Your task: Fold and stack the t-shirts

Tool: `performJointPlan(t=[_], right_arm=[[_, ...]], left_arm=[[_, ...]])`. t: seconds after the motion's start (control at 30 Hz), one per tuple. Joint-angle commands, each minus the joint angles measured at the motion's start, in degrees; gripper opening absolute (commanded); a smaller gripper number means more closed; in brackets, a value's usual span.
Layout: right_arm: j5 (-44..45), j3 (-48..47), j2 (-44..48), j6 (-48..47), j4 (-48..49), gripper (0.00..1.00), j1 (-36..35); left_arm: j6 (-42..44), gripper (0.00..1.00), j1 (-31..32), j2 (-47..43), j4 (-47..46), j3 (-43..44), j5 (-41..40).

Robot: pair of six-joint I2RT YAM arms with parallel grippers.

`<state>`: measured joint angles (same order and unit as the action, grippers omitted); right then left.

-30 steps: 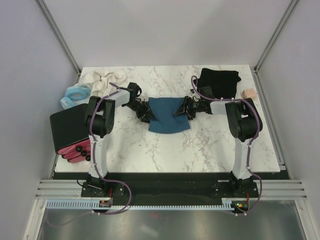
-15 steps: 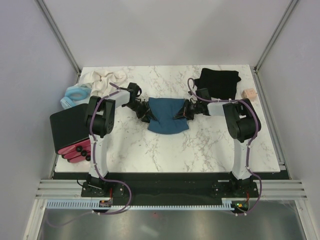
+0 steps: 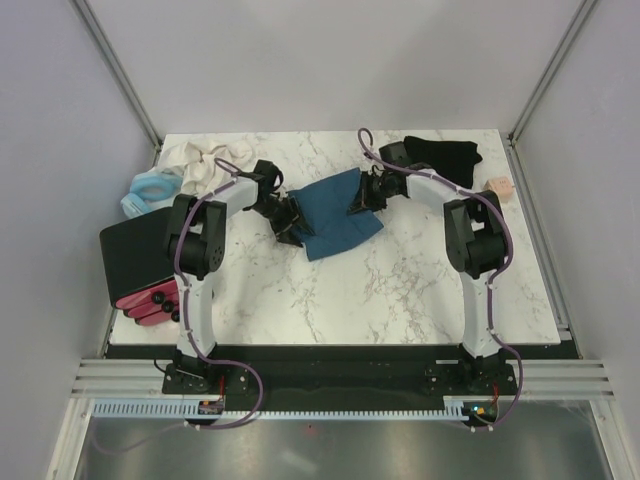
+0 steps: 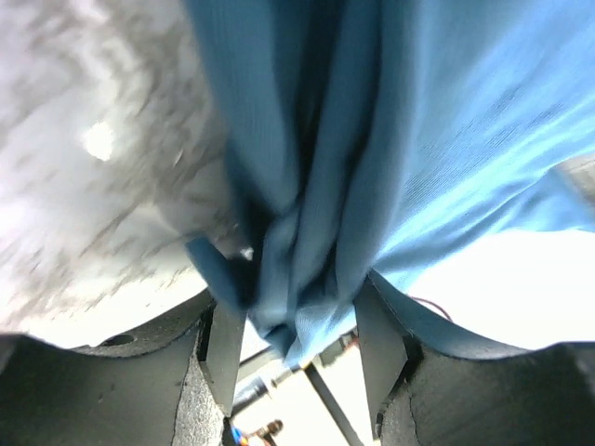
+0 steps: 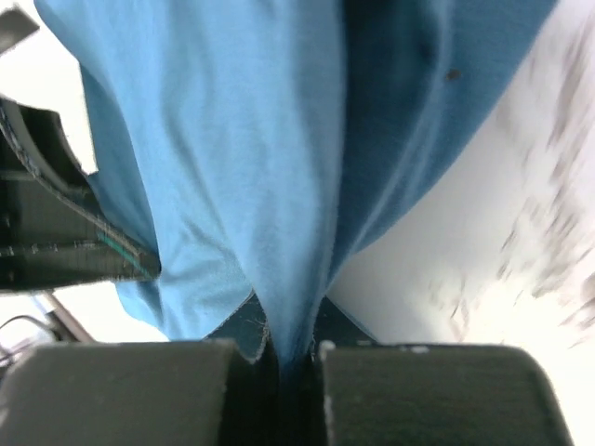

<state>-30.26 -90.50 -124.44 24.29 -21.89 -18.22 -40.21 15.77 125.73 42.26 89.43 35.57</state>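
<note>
The blue shirt (image 3: 340, 215) lies in the middle of the white marble table (image 3: 400, 290), between the two arms. It looks folded up small and sits a bit crooked. The left pincer (image 3: 290, 220) is at the shirt's left edge. In the left wrist view, its two fingers (image 4: 223, 353) stand partly apart, and a bunch of blue cloth sits in the gap between them. The pictures do not show whether the fingers are squeezing that bunch or whether it just sits there loose. The right pincer (image 3: 360, 197) is at the far right edge of the blue shirt. In the right wrist view, its fingers (image 5: 139, 390) are almost pressed together, with a thin fold of the blue shirt pinched tight between them. The cloth spreads out wide from that pinch. The black shirt (image 3: 440, 162) lies flat and folded at the far right corner of the table, apart from the blue one. A small pink block (image 3: 497, 186) sits just beside it, near the right edge. At the far left corner lies a crumpled cream cloth (image 3: 205, 160), and a pale blue ring (image 3: 150, 190) sits right next to it. A black box (image 3: 140, 260) stands at the left edge of the table, closer to the arms.
</note>
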Motion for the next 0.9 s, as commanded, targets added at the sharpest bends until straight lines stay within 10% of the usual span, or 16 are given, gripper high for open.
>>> performJointPlan(t=[0.0,0.87], right_arm=[[5.30,-10.65,-3.34,-7.59,-8.07,0.00,0.20],[10.66,-43.45,-18.11,-17.96,-16.78,0.00,6.88]], left_arm=[[2.94,0.57,0.23,-7.76,2.30,-3.02,-7.61],[5.49,0.56,0.14,-18.68,5.82,-15.69,-17.82]])
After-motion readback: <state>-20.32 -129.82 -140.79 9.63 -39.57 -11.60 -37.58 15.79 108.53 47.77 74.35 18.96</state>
